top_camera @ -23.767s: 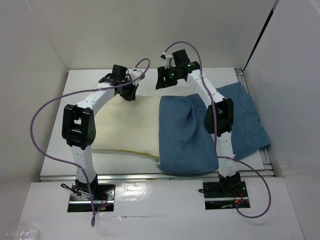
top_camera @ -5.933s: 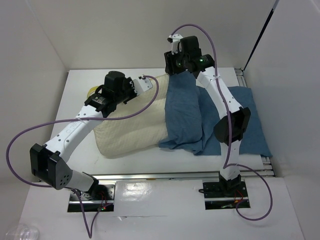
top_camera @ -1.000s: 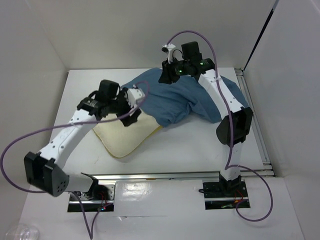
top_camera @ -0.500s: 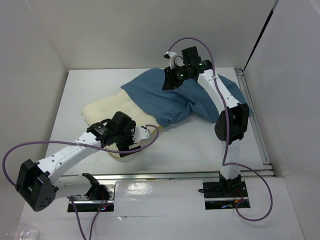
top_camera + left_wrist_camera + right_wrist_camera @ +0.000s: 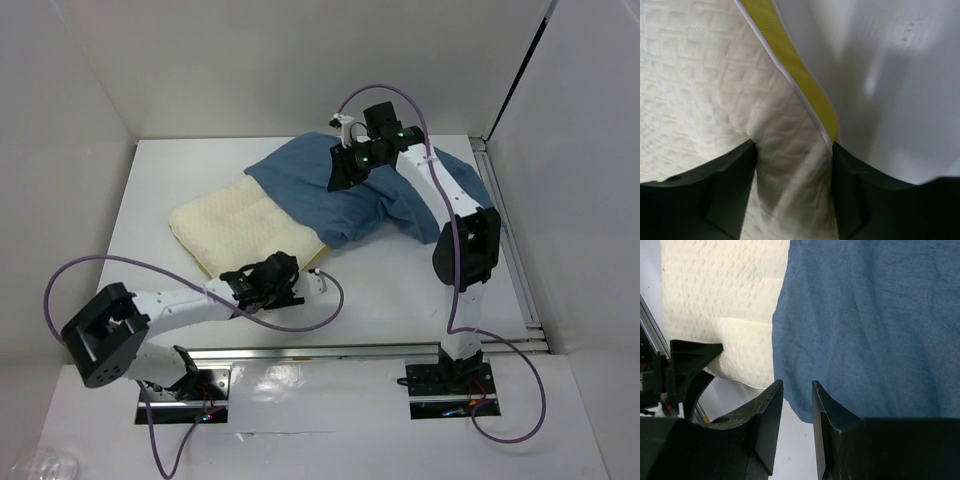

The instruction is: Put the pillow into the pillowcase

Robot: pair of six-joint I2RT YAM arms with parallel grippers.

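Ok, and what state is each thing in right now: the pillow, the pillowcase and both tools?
pillow: lying flat on the table, left part bare, right end covered by blue fabric.
pillowcase: wrinkled, draped over the pillow's right end; whether the pillow is inside cannot be told.
left tool: open wide, the pillow's near corner between its fingers.
right tool: partly open, empty, above the pillowcase.
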